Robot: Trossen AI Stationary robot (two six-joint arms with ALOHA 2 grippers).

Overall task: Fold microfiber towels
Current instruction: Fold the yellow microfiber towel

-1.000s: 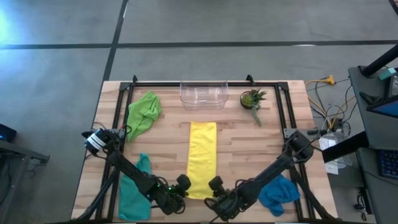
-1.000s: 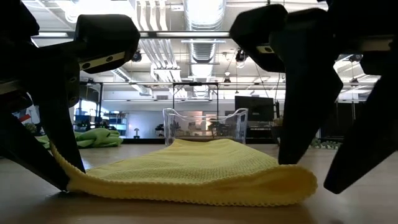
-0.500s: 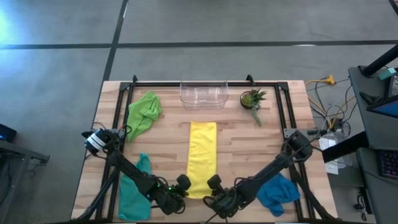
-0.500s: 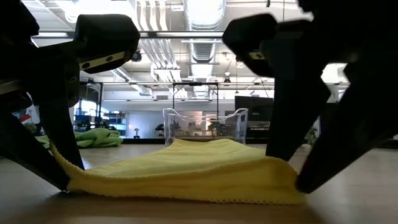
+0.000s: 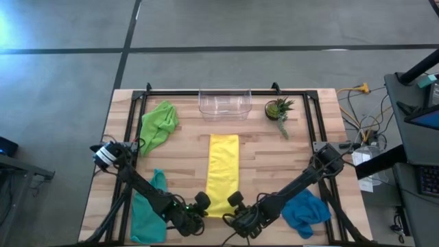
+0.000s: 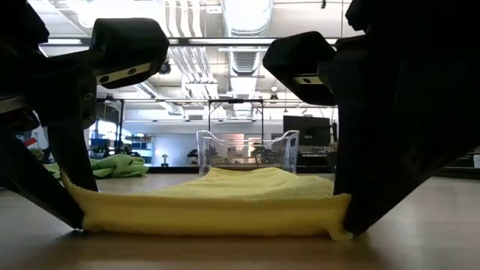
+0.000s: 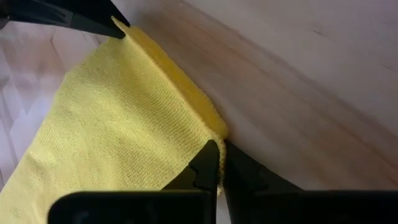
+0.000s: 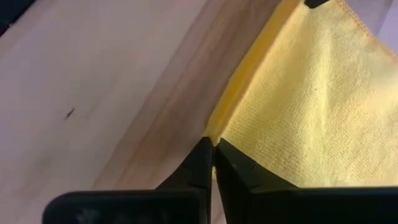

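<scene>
At the near edge of the worktop (image 5: 274, 161), the yellow towel (image 5: 223, 171) is laid as a long folded strip, and both of its near corners are pinched. The left gripper (image 5: 204, 206) is clamped on the near left corner, as it was a second ago. The right gripper (image 5: 233, 205), whose fingers (image 8: 199, 165) were parted beside the near right corner a second ago, is now clenched on that corner. Between the two grips the near edge is drawn flatter and straighter than before. The lime green towel (image 5: 158, 123), the teal towel (image 5: 147, 209) and the blue towel (image 5: 305, 213) are left where they lay.
</scene>
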